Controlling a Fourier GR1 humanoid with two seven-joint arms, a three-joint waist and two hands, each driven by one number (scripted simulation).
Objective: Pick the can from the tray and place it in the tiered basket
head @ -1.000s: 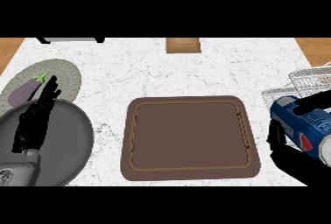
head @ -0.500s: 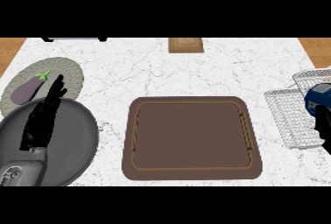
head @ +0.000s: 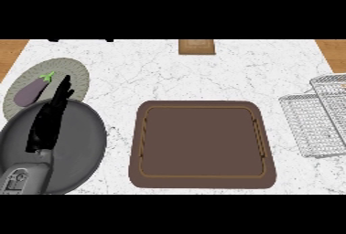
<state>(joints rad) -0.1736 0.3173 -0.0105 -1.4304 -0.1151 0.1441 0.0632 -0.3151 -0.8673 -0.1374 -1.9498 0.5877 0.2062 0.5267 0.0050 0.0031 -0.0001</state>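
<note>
The brown tray [head: 201, 176] lies in the middle of the marble counter with nothing on it. At the right edge stands the wire tiered basket [head: 317, 125], its two mesh tiers showing no can. The blue can appears nowhere in the head view. My left hand [head: 49, 119] rests open over the grey pan at the left, fingers straight and pointing away from me. My right hand is out of the view.
A dark grey pan [head: 78, 151] sits at the lower left under my left forearm. Behind it a green plate [head: 74, 77] holds an eggplant [head: 30, 91]. A small wooden block [head: 197, 46] lies at the counter's far edge.
A second ago my right hand held the blue can by the basket at the right. Both have since left the view, so more of the basket shows.
</note>
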